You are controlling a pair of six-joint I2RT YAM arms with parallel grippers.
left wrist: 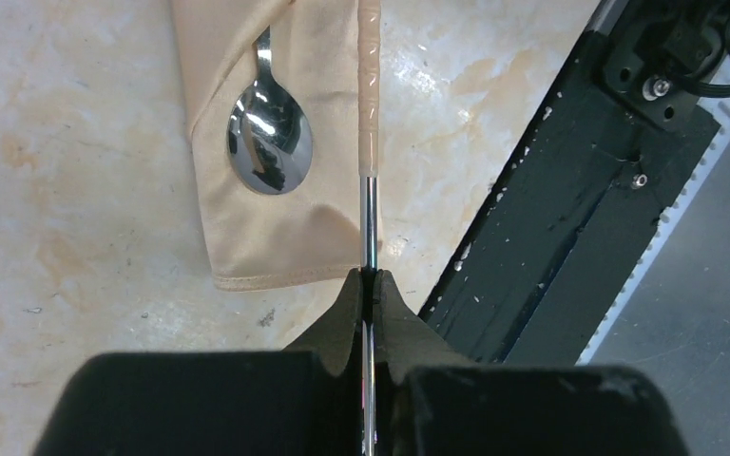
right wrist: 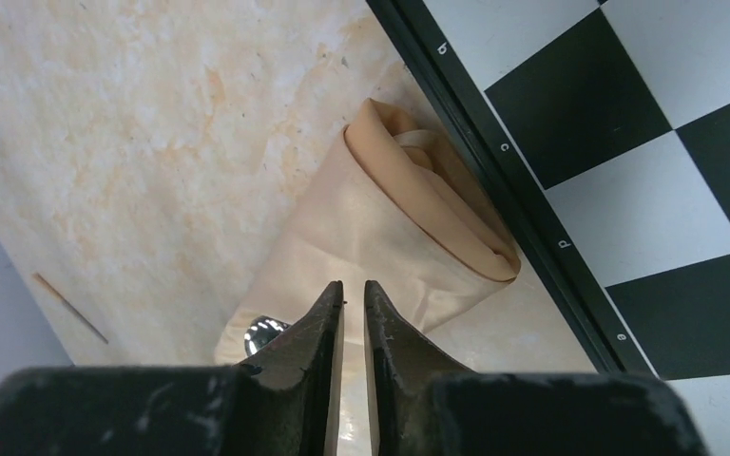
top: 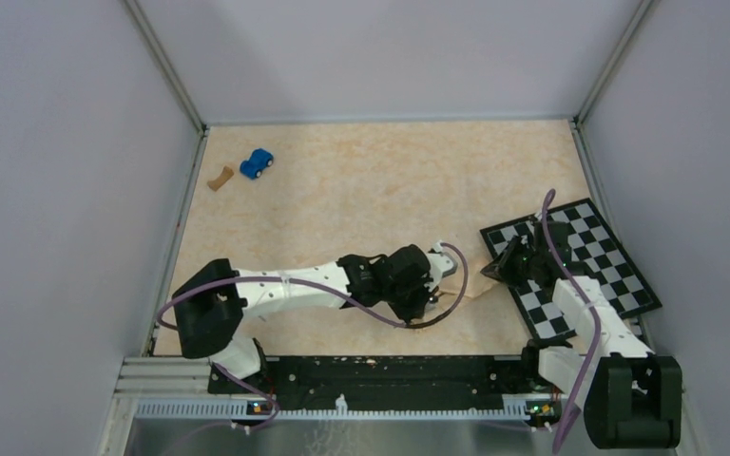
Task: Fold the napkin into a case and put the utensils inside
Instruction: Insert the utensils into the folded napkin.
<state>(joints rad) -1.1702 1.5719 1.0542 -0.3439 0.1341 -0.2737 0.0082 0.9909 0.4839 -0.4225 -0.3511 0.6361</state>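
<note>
The left gripper is pinched tight on a thin metal utensil at the edge of the folded napkin, where a spoon pokes out. The right gripper hangs over the napkin by the checkerboard, fingers a little apart, holding nothing.

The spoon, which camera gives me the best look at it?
Left wrist. There the spoon shows its whole shiny bowl on the folded napkin, handle tucked under a fold. The right wrist view catches only a sliver of the bowl; in the top view I can't make it out.
</note>
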